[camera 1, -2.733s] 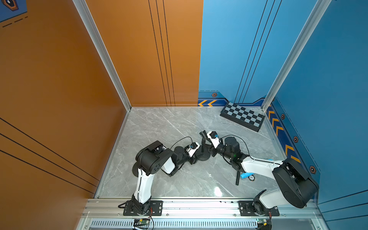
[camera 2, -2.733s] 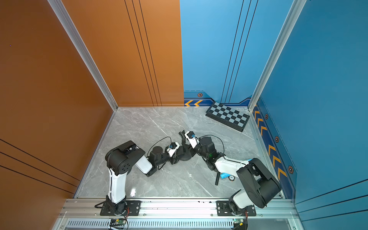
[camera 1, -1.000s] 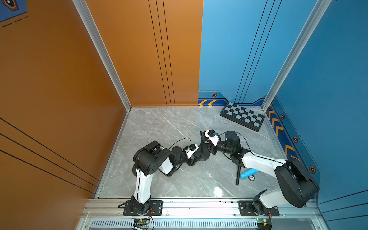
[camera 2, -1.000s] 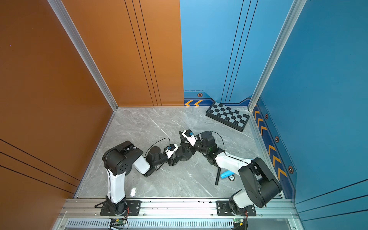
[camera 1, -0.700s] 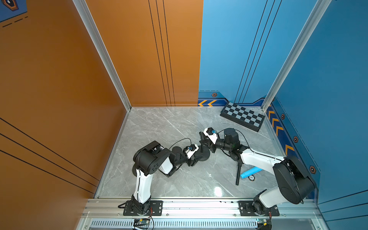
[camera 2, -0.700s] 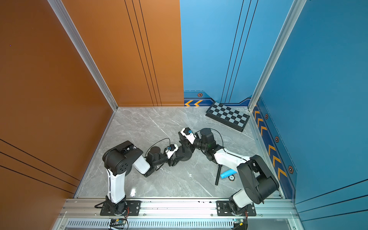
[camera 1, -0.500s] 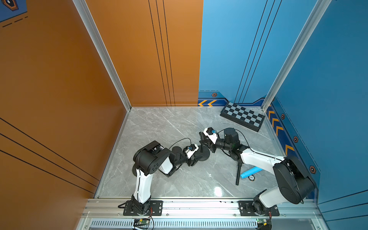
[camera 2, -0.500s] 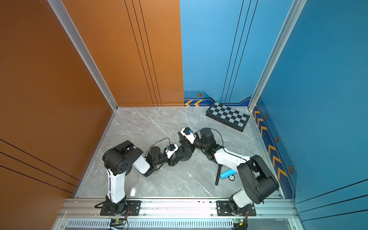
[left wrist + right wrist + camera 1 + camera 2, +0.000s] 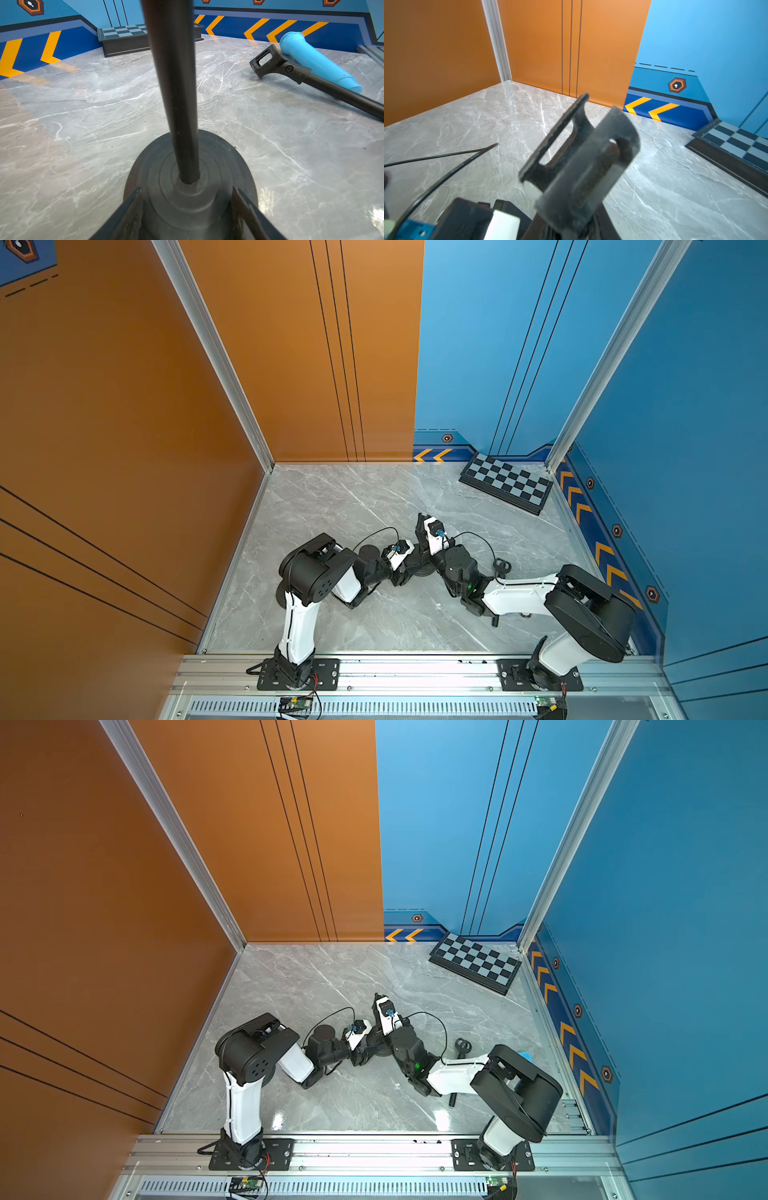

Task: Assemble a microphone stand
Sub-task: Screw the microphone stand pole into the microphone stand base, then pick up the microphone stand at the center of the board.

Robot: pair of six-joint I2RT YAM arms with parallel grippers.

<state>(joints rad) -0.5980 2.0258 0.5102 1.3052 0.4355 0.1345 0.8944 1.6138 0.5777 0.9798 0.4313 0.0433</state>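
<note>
microphone stand [image 9: 187, 158] half built: pole upright in its base, mid-table.
the pole [image 9: 174, 72] is seated in the round base [image 9: 228, 162]. the left hand [image 9: 186, 188], part open, has its fingers against the base's raised hub, seemingly bracing it. the right hand [image 9: 423, 522] is closed on the pole higher up, below its forked top [image 9: 583, 158]. left to do, as i judge: the clip arm [image 9: 291, 70] and blue microphone [image 9: 315, 60], lying loose side by side on the table [image 9: 83, 124], well apart from the base.
</note>
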